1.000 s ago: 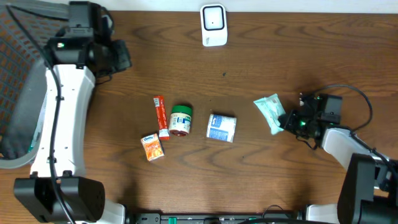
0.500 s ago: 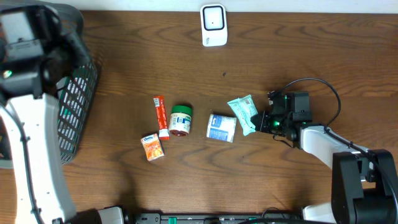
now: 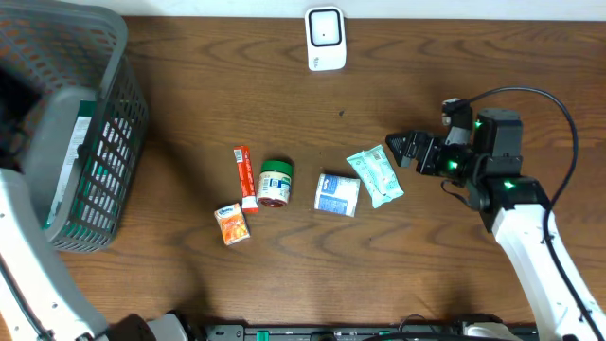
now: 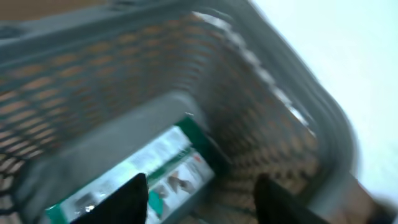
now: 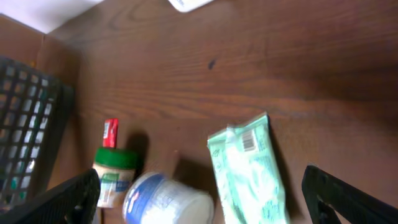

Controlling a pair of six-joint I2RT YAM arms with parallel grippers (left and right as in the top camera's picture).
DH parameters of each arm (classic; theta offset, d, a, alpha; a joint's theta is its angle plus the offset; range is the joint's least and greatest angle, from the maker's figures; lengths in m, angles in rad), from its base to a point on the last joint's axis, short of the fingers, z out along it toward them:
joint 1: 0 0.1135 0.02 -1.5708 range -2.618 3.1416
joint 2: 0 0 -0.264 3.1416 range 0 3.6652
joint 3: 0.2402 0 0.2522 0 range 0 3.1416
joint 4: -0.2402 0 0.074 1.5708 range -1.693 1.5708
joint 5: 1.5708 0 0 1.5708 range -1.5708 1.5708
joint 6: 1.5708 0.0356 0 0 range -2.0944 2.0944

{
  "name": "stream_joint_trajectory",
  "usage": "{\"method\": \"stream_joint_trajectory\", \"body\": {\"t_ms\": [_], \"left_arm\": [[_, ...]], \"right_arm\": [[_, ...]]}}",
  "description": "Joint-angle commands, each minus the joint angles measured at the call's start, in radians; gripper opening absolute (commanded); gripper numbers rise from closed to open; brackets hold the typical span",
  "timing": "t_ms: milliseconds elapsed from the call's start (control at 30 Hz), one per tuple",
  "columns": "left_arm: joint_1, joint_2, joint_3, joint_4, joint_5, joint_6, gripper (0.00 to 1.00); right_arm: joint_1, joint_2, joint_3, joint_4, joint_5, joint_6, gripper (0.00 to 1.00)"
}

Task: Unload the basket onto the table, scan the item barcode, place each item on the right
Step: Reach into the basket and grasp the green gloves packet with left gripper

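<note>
The mint-green pack [image 3: 376, 175] lies flat on the table [image 3: 454, 57] just left of the right claw [image 3: 409, 150], whose fingers stand spread, clear of it. Crowding the pack's other side are a blue-white can [image 3: 337, 194], then a green-lidded jar [image 3: 276, 183], a red stick packet [image 3: 244, 177] and an orange sachet [image 3: 231, 224]. The scanner [image 3: 325, 38] sits at the far edge, well apart, bare wood between. The left claw [image 4: 200, 183] has a blurred view: inside the basket [image 3: 114, 142], fingers apparently spread above a green-white box [image 4: 155, 174].

Right of the green packet [image 3: 376, 175], the right arm [image 3: 530, 237] is white with a black, green-lit wrist and looping black cable [image 3: 516, 90]; far left, the left arm [image 3: 24, 256] is white.
</note>
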Motion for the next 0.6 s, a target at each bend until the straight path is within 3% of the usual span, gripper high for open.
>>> {"method": "stream_joint_trajectory", "body": {"t_ms": [0, 100, 200, 333, 567], "left_arm": [[0.067, 0.066, 0.026, 0.006, -0.039, -0.009, 0.60], [0.114, 0.132, 0.026, 0.024, -0.039, 0.016, 0.75], [0.138, 0.207, 0.026, 0.038, 0.002, 0.112, 0.84], [0.144, 0.326, 0.026, 0.041, 0.161, 0.299, 0.86], [0.145, 0.517, 0.026, 0.001, 0.187, 0.400, 0.90]], "right_arm": [[-0.011, 0.013, -0.007, -0.069, 0.018, -0.037, 0.99], [-0.009, 0.019, -0.015, -0.140, 0.071, -0.060, 0.99], [-0.009, 0.019, -0.030, -0.189, 0.130, -0.060, 0.99], [-0.009, 0.019, -0.039, -0.241, 0.158, -0.059, 0.99], [-0.009, 0.019, -0.040, -0.258, 0.166, -0.060, 0.99]]}}
